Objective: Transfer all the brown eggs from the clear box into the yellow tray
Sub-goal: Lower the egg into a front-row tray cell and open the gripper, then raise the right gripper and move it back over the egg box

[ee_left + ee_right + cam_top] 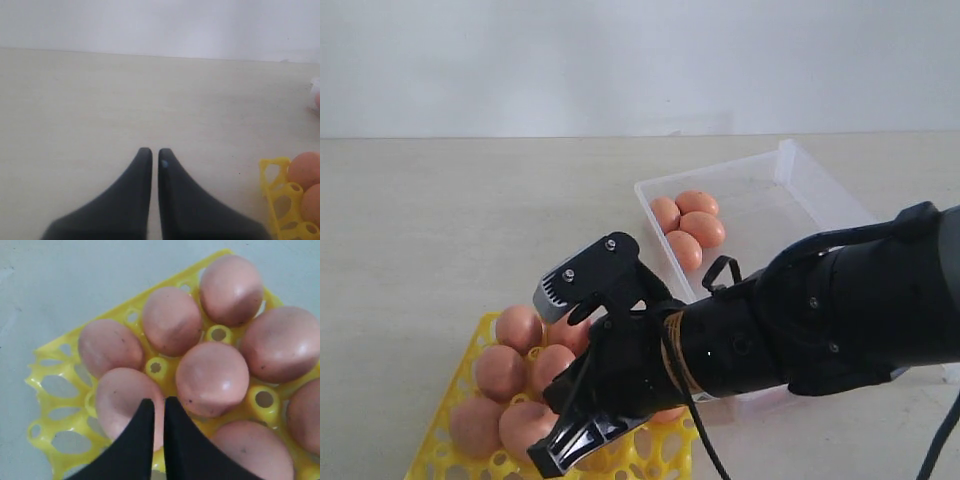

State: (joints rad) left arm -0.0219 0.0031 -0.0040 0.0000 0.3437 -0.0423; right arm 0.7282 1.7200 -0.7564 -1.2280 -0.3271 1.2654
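The right gripper (159, 402) hung shut and empty over the yellow tray (148, 362), whose cups steadied brown eggs (212, 377); four more brown eggs (692, 228) waited in the clear box (775, 205) (left gripper (155, 152) shut, idle).

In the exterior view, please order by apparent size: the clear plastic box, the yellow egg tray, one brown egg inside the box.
1. Clear rectangular plastic box.
2. Yellow plastic egg tray, partly hidden, so unsure.
3. Oval brown egg, smallest.
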